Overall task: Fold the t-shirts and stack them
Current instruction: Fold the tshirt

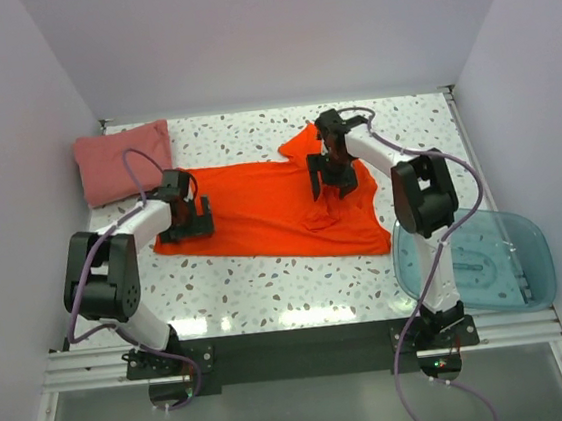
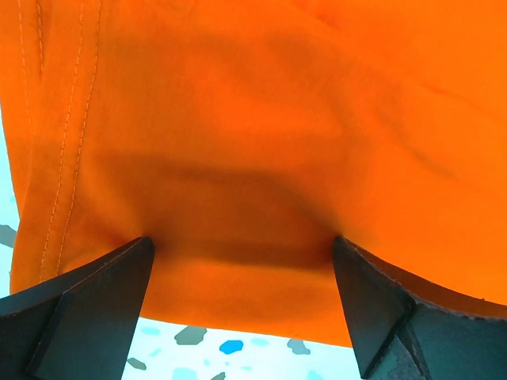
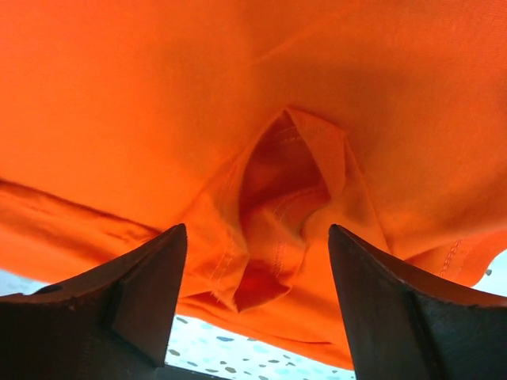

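Note:
The bright orange-red t-shirt [image 1: 256,211] lies spread on the speckled table, with a sleeve sticking out at the back. The dusty pink-red t-shirt [image 1: 123,162] lies folded at the back left. My left gripper [image 1: 191,218] is open at the orange shirt's left edge. In the left wrist view [image 2: 242,265] its fingers [image 2: 87,309] straddle the cloth edge [image 2: 238,158]. My right gripper [image 1: 326,181] is open over a bunched fold on the shirt's right part. In the right wrist view [image 3: 257,245] its fingers [image 3: 372,301] straddle a seamed pucker [image 3: 285,198]. Neither grips cloth.
A translucent blue plastic tub [image 1: 478,262] stands at the front right, partly off the table edge. White walls close in the table on three sides. Bare speckled table [image 1: 268,282] runs along the front.

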Robot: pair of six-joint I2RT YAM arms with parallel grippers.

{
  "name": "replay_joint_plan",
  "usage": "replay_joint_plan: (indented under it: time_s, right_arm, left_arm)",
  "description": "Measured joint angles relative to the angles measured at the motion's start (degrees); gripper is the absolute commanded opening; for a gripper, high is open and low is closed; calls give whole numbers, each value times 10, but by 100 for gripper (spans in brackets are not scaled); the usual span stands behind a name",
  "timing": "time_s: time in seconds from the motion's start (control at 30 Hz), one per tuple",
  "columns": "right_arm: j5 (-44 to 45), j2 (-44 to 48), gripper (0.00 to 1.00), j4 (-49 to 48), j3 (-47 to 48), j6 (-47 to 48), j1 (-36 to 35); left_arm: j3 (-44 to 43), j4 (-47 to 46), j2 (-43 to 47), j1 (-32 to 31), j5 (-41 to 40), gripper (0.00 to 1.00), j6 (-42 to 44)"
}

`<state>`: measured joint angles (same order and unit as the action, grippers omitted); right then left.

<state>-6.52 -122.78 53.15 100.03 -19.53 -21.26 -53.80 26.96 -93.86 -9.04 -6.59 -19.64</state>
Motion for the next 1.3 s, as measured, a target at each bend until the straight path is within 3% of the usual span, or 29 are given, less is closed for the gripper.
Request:
replay_joint_plan:
  time_s: [0.17,0.27,0.37,0.4,0.5,0.53,0.63,0.83,1.0,1.03,1.07,1.13,1.3]
  right_arm:
    - [17,-21,64,0,0,-2,-5]
    - [25,-26,52,0,0,-3,-5]
    - [27,-27,35,0,0,-5,-5]
    - [28,-27,19,0,0,-6,-5]
    - [36,-27,2,8,3,-9,-6]
    - [40,-27,0,14,7,-9,-6]
    - [46,-27,0,32,31,-11,-5]
    - [58,-29,11,59,96,-20,-4]
    - [61,-43,30,70,131,-31,1]
    - [63,-46,36,71,133,-33,3]
    - [67,-47,49,74,133,-37,5]
    - [72,-47,58,79,133,-38,8]
    - [72,-21,61,57,99,-34,12]
  left_arm:
    - [17,-8,8,0,-2,100,4]
    - [25,-13,14,0,-3,100,7]
    - [33,-20,20,0,-4,100,8]
    - [36,-22,23,0,-6,100,8]
    - [43,-28,27,0,-11,100,8]
    - [46,-30,29,0,-11,100,8]
    - [52,-37,34,0,-13,100,7]
    - [59,-38,41,8,-14,100,7]
    - [61,-35,44,16,-14,100,7]
    - [62,-34,45,17,-14,100,7]
    - [62,-34,46,17,-14,100,7]
    - [63,-33,47,18,-14,100,7]
    - [64,-33,48,18,-13,100,7]
